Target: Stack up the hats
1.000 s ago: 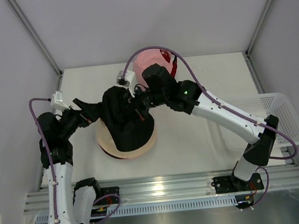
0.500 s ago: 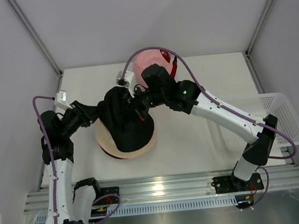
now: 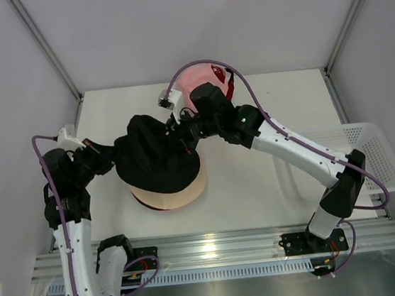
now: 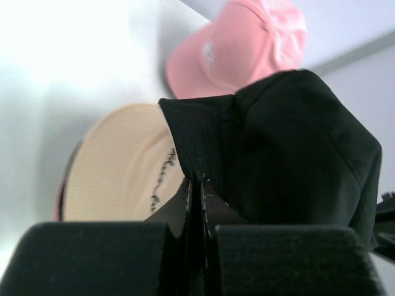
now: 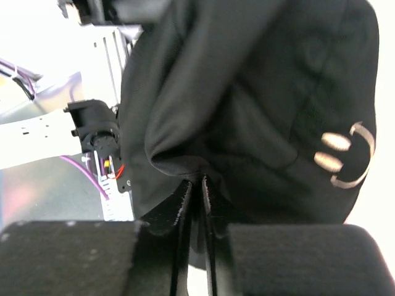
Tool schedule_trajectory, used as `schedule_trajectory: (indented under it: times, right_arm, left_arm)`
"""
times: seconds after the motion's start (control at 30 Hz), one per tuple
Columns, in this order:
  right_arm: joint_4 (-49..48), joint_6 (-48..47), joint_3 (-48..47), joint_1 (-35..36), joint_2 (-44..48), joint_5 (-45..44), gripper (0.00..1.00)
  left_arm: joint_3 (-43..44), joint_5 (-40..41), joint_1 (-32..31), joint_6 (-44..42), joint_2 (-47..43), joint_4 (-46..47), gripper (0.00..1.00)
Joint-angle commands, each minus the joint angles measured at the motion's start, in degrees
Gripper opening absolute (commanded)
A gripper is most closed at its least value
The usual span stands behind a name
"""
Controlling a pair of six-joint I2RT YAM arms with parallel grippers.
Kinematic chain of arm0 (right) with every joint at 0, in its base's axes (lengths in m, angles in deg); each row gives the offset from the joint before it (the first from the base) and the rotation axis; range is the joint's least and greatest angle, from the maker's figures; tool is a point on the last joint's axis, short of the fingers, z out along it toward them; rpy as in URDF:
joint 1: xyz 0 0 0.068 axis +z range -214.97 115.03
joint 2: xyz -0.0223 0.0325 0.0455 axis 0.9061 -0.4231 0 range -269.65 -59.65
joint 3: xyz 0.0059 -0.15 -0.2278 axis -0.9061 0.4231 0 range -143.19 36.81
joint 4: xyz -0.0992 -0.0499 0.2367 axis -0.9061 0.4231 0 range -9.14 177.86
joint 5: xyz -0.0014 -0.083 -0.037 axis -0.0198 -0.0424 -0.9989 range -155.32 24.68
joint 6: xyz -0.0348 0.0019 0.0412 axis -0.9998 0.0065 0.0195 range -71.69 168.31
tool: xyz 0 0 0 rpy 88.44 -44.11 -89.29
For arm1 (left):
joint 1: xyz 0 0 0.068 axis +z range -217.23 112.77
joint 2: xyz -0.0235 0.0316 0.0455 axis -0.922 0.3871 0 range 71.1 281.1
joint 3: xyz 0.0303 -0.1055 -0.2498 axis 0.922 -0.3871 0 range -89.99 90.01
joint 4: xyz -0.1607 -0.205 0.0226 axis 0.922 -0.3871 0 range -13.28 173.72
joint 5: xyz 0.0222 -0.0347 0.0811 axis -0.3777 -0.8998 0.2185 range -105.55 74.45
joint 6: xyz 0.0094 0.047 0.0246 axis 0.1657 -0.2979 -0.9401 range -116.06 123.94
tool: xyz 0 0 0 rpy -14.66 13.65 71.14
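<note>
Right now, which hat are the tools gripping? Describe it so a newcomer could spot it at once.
On the white table, look left of centre, between the two arms. There the black hat sits bunched over a cream hat, pinched by the left tool and the right tool. It alone is black; behind it lies a pink cap.

cream hat mostly hidden under black hat, red cap mostly behind right arm, pink cap partly covered too, pink sliver under cream hat too thin to identify, black hat cut off by right wrist frame, its logo blurred
</note>
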Motion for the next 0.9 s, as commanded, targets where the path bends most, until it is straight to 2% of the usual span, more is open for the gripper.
schedule_trajectory:
  times: [0.0,0.03,0.07,0.1,0.13,0.27,0.4,0.53,0.57,0.67,0.8,0.87]
  right_arm:
    - [-3.55,-0.43,1.61,0.57,-0.14,1.22,0.14]
    - [-3.38,-0.61,1.61,1.27,-0.4,0.7,0.18]
    - [-3.29,-0.44,1.61,1.54,-0.84,-0.87,0.36]
    - [-3.55,0.09,1.43,1.46,-0.84,-1.5,0.47]
    - [-3.9,1.57,1.52,1.11,-0.5,-2.37,0.62]
    - [-8.02,9.3,4.23,-3.8,3.71,-3.36,0.82]
    - [-18.11,19.15,14.24,-12.24,14.67,-0.53,0.89]
    - [-22.97,25.22,26.2,-17.17,23.21,-8.95,0.94]
    - [-23.41,26.8,30.31,-17.79,24.37,-11.41,0.94]
    - [-27.01,35.05,37.78,-19.46,26.4,-11.61,0.93]
    - [-39.99,48.92,46.59,-19.2,25.97,-8.62,0.89]
    - [-42.57,51.58,48.62,-18.76,24.83,-8.36,0.87]
  left_arm:
    - [2.63,9.26,2.01,-4.64,-1.27,-6.3,0.01]
    - [1.32,9.53,2.01,-4.38,-1.18,-3.86,0.01]
    - [0.61,9.09,2.01,-3.68,-0.48,-2.44,0.01]
    - [-0.87,8.31,2.01,-2.46,-0.21,-0.43,0.01]
    - [-2.8,6.04,2.1,-1.84,0.4,3.77,0.01]
    - [-5.98,4.17,2.1,-0.86,1.72,7.32,0.01]
    - [-9.05,3.99,2.01,-1.3,-1.07,8.2,0.01]
    - [-15.37,4.52,2.01,1.59,-8.19,11.53,0.01]
    - [-16.52,4.26,2.01,3.08,-10.12,12.76,0.01]
    - [-19.78,6.0,2.01,4.06,-16.55,14.01,0.02]
    - [-20.22,7.95,1.92,3.27,-18.67,10.93,0.01]
    - [-21.18,7.51,1.92,3.88,-18.84,11.19,0.01]
